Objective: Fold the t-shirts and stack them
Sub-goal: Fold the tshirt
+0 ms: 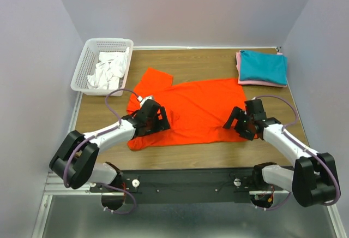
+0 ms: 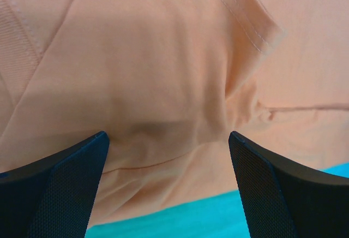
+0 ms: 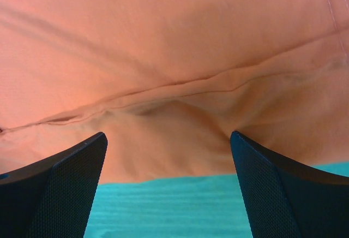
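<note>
Your orange shirt (image 1: 191,107) lies spread on the middle of the table (image 1: 196,63), not yet folded. A teal shirt (image 1: 263,66) sits folded on a pink one (image 1: 239,69) at the far right. White shirts (image 1: 109,67) wait crumpled in the basket (image 1: 87,58). The left gripper (image 1: 158,119) and right gripper (image 1: 234,120) hang wide open over the orange shirt's near side, holding nothing.

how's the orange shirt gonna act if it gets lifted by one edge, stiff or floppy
Probably floppy: the orange t-shirt lies flat on the table with soft wrinkles, so it would likely drape from the pinch. It looks thin, so probably light. Pushed, it would likely bunch rather than slide whole, as its creases suggest.
</note>
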Controlling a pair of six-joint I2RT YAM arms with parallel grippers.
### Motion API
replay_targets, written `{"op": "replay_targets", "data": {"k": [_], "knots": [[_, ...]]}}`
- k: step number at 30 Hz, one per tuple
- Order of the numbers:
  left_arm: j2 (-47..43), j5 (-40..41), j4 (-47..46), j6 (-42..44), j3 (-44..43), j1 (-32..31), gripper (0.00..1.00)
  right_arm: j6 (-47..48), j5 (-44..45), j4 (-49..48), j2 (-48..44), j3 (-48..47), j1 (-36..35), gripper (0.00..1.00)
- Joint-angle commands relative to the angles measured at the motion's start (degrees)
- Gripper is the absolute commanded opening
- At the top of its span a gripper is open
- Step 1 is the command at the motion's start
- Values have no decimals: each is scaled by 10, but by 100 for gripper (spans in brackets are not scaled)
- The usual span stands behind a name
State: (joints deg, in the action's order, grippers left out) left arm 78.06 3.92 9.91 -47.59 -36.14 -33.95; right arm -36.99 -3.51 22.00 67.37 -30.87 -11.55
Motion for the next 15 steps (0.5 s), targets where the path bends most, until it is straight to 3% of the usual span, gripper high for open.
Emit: {"op": "replay_targets", "data": {"k": [1,5,10,15], "knots": [[-22,22,182,-89,3,-30,98,-27,3,77,-34,24,1,100],[-76,57,241,-118,-1,-38,98,-32,29,87,-72,13,1,100],[-81,136,296,-121,-56,-31,98,-26,77,110,-95,-42,0,100],[-35,164,238,-66,-124,-3,98,-23,127,107,-43,-106,0,100]]}}
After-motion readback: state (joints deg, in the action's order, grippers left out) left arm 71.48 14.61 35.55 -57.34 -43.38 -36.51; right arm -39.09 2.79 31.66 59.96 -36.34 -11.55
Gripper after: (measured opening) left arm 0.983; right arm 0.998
